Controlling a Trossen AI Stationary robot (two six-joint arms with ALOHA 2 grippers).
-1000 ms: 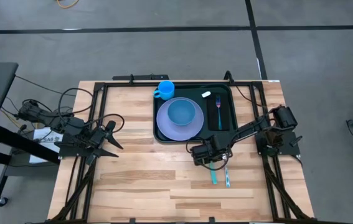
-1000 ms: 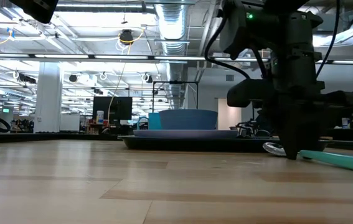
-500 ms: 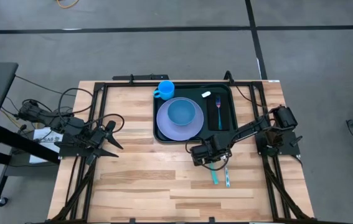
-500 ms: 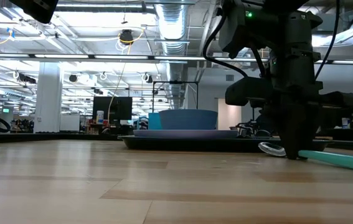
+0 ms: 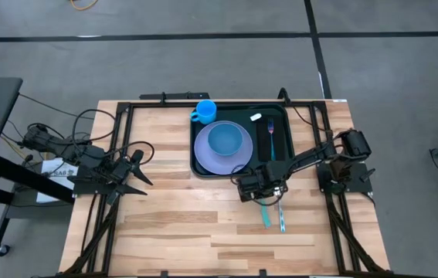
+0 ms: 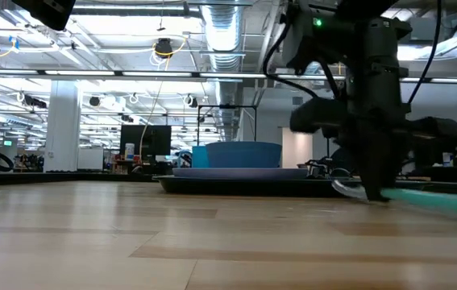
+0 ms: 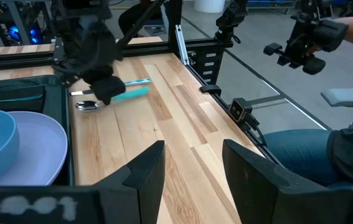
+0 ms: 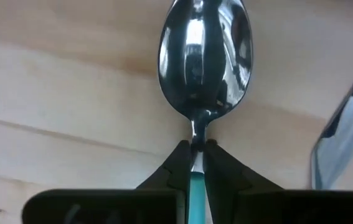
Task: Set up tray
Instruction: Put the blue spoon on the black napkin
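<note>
Just in front of the tray [image 5: 279, 112] on the worktop [image 5: 164, 224], the right end effector [image 8: 197, 155] pinches a spoon [image 8: 203, 59] at its neck (left end effector [image 7: 188, 171] waits spread); lifting level should keep it from twisting.

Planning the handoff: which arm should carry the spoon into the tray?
Right. The right gripper is already shut on the spoon beside the tray. The left gripper waits open at the table's far left edge.
</note>
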